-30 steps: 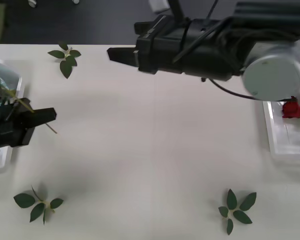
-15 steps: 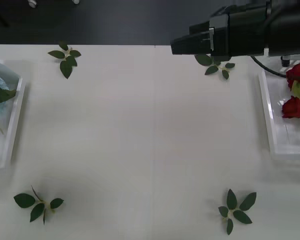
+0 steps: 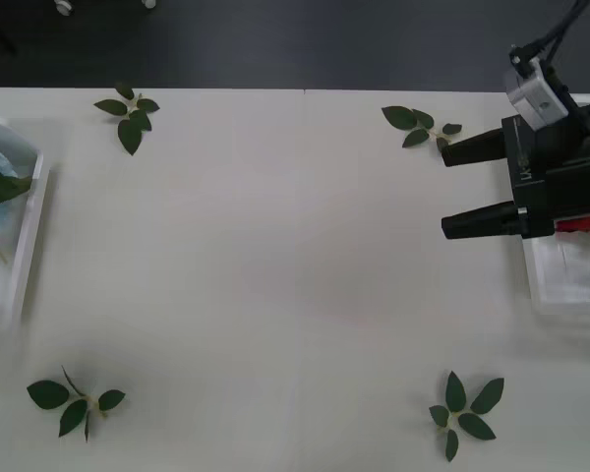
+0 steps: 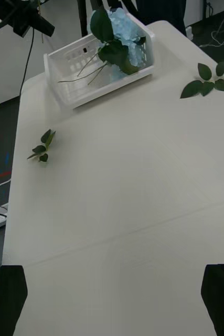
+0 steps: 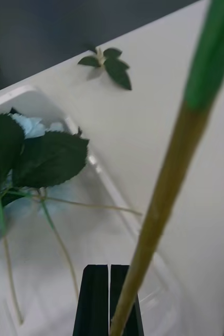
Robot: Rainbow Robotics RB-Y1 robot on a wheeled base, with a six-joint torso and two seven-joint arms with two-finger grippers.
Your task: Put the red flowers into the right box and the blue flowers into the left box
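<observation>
While no loose bloom lies on the open white table [image 3: 275, 275], the sorting looks close to done, with one stem left to settle. The right gripper [image 3: 459, 188], black-fingered, hangs at the table's right side just beside the right box [image 3: 546, 290], a shallow white translucent plastic tray; its jaws stand wide apart and hold nothing. A scrap of deep-red rose [image 3: 573, 225] shows in that tray behind the gripper body. In the right wrist view the left box [image 4: 91, 58], a white slotted plastic tray at the far end of the table, holds the pale sky-blue hydrangea clusters [image 4: 123, 30] with their large dark-green leaves and thin stems lying across its floor.

The left gripper [image 5: 108, 299] sits over that same tray, fingers pressed together. A long green-and-tan stem [image 5: 169, 178] rises from just beside them, so they seem clamped on it, though the contact itself is hard to make out.

I judge the step in hand to be placing this last stem in the left box. The next move calls for lowering it among the others and opening the fingers. Flowerless green leaf sprigs [image 3: 130, 110] stay scattered on the table.
</observation>
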